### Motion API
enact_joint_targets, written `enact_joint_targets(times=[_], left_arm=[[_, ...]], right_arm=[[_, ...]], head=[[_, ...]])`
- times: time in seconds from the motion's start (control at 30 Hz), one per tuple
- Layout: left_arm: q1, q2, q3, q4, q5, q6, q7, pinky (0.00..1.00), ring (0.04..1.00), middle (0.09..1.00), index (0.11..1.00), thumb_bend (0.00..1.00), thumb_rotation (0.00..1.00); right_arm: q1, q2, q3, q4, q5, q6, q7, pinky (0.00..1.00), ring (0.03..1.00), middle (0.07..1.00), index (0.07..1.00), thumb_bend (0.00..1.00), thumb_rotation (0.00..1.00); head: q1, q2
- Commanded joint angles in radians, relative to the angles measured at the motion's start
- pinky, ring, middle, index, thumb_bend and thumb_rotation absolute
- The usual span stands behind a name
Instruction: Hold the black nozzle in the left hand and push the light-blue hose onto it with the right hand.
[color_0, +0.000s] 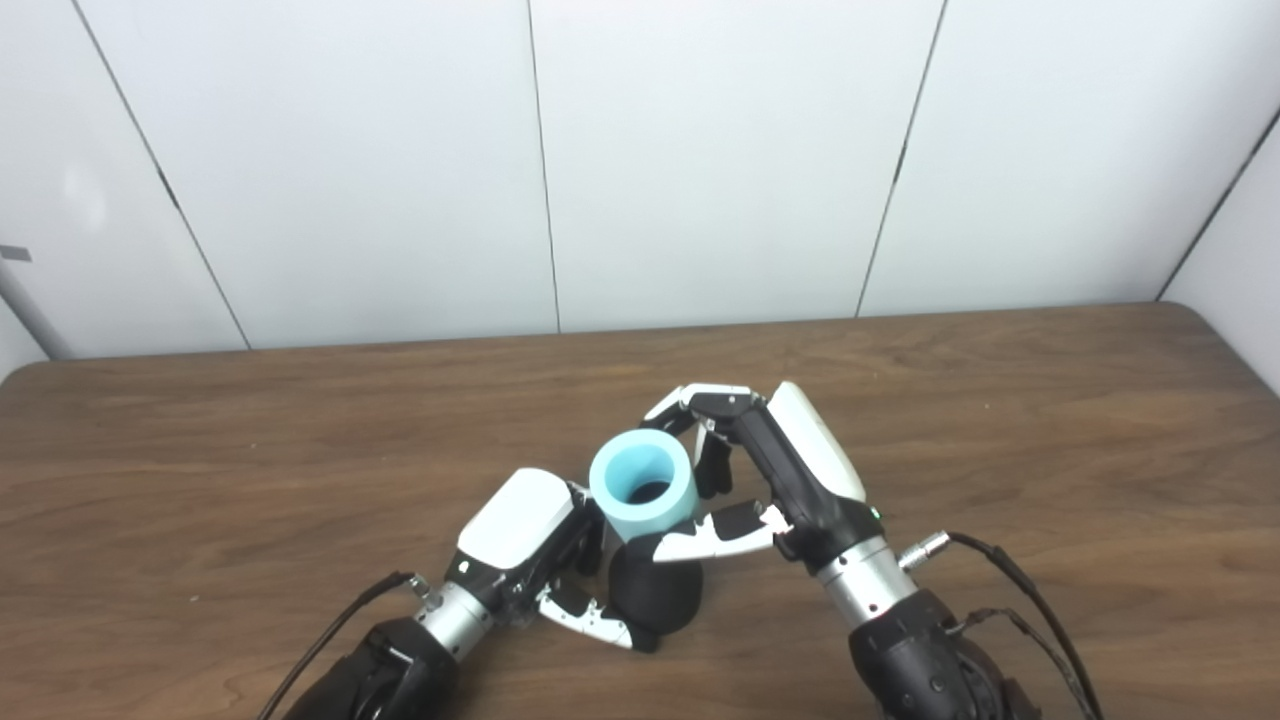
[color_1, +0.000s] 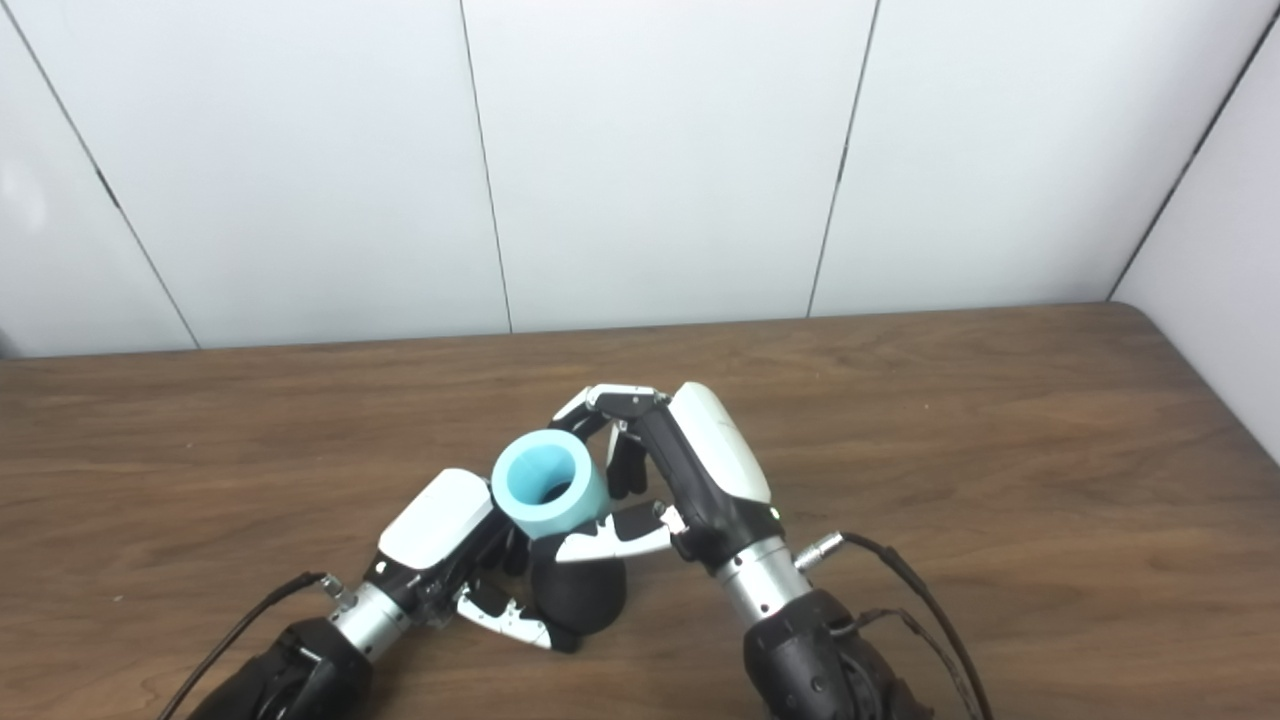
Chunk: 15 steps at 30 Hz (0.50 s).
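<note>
A broad wooden table (color_0: 1000, 420) with dark grain ran up to pale wall panels (color_0: 700, 150), and a black cable (color_0: 1010, 575) trailed from the right wrist across the boards. Near the front edge the black nozzle (color_0: 655, 595), matte and rounded, sat in the left hand (color_0: 520, 540), whose fingers curled closed around it. The light-blue hose (color_0: 642, 485), a short smooth tube with its open mouth tilted upward, sat directly atop the nozzle, clasped by the right hand (color_0: 770, 470) with fingers behind and thumb in front.
</note>
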Motion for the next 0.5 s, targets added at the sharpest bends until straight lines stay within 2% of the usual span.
enact_joint_targets(times=[0.0,0.07,0.1,0.2,0.47], left_arm=[[0.135,-0.032,-0.081,0.100,0.042,-0.017,-0.022,0.44,0.501,0.530,0.530,0.72,0.04],[0.132,-0.032,-0.083,0.121,0.046,-0.054,0.014,0.37,0.419,0.461,0.524,0.56,0.01],[0.130,-0.031,-0.085,0.128,0.050,-0.064,0.027,0.34,0.395,0.448,0.525,0.54,0.00],[0.127,-0.029,-0.088,0.136,0.057,-0.075,0.040,0.26,0.325,0.413,0.522,0.52,0.00],[0.129,-0.025,-0.089,0.126,0.066,-0.063,0.028,0.25,0.317,0.402,0.519,0.51,0.00]], right_arm=[[-0.010,0.000,-0.003,-0.005,-0.004,-0.013,0.000,0.14,0.208,0.473,0.483,0.53,0.00],[-0.011,-0.001,-0.003,-0.004,-0.006,-0.015,-0.001,0.13,0.196,0.472,0.483,0.53,0.00],[-0.012,-0.001,-0.002,-0.005,-0.009,-0.015,-0.002,0.14,0.204,0.473,0.483,0.53,0.00],[-0.013,-0.002,-0.003,-0.008,-0.010,-0.014,-0.001,0.14,0.203,0.472,0.483,0.53,0.00],[-0.013,-0.004,-0.005,-0.010,-0.004,-0.016,0.001,0.15,0.210,0.472,0.483,0.53,0.00]], head=[[-0.001,0.001],[-0.001,0.001],[-0.001,0.001],[-0.001,0.001],[-0.002,0.001]])
